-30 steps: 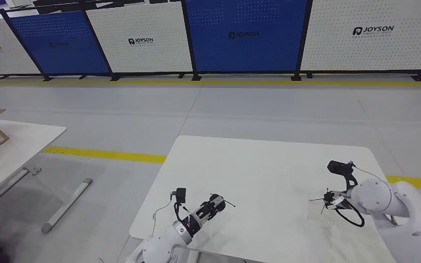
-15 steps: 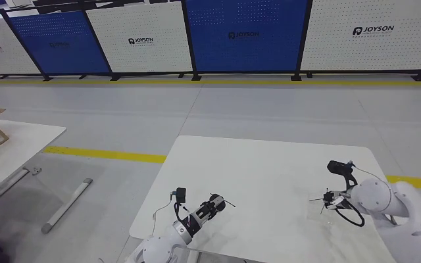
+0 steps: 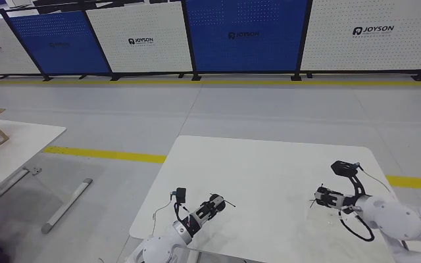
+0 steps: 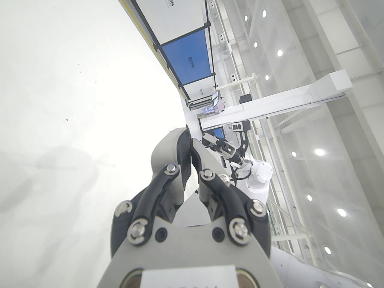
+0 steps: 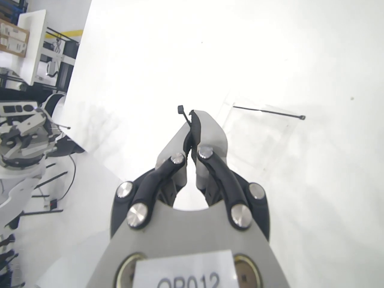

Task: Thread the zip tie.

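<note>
Presently, the right gripper [image 5: 192, 121] holds the thin black plastic zip tie [image 5: 183, 113] clenched above the white table [image 5: 240, 46], head protruding; the left gripper [image 4: 189, 145], jaws pressed together, should meet it squarely.

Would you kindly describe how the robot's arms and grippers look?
The left arm and right arm are rounded white shells with thin black cables looping near the wrists. The left gripper and right gripper have grey metal bodies, black linkages with silver bolts, black-padded jaws and a white label.
</note>
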You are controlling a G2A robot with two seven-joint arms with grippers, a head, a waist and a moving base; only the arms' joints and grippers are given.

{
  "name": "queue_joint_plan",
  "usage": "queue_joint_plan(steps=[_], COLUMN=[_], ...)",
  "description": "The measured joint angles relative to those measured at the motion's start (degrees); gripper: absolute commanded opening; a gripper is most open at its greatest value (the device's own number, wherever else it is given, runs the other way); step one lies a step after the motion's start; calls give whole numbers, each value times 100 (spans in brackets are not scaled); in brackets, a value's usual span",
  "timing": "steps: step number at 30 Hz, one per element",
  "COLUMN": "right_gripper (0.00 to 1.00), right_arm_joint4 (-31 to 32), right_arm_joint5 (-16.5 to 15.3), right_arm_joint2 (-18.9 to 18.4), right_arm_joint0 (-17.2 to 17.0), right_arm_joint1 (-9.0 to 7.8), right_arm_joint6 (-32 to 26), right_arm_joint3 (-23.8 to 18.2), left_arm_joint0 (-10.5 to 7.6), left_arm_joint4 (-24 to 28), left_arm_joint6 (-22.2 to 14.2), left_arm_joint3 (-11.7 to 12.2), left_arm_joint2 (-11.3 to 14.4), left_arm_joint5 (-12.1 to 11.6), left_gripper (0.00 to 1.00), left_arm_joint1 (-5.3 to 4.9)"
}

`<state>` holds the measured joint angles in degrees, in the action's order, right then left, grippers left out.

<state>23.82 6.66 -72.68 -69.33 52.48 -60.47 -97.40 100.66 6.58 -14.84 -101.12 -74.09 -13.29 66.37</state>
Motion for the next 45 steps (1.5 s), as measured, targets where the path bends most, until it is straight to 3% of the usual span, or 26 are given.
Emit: queue_joint_plan(steps=[20,24,28,32,35,45], right_gripper=[0,0,0,0,0,0], right_arm_joint4=[8,-260,-888,-981,-870,-850], right_arm_joint5=[-2,-353,-1140,-1585,-1624,-1600], right_arm_joint2=[2,-207,-774,-1191,-1212,-1199], right_arm_joint0=[-14,-304,-920,-1572,-1802,-1792], right_arm_joint1=[3,-3,-48,-77,-77,-76], right_arm_joint6=[73,611,1242,1795,1905,1903], right_arm_joint3=[5,-43,-329,-782,-989,-985], left_arm_joint0=[0,0,0,0,0,0], left_arm_joint4=[0,0,0,0,0,0], left_arm_joint6=[0,0,0,0,0,0], left_arm_joint3=[0,0,0,0,0,0], left_arm_joint2=[0,0,0,0,0,0], left_arm_joint5=[0,0,0,0,0,0], left_gripper=[0,0,0,0,0,0], left_arm_joint1=[0,0,0,0,0,0])
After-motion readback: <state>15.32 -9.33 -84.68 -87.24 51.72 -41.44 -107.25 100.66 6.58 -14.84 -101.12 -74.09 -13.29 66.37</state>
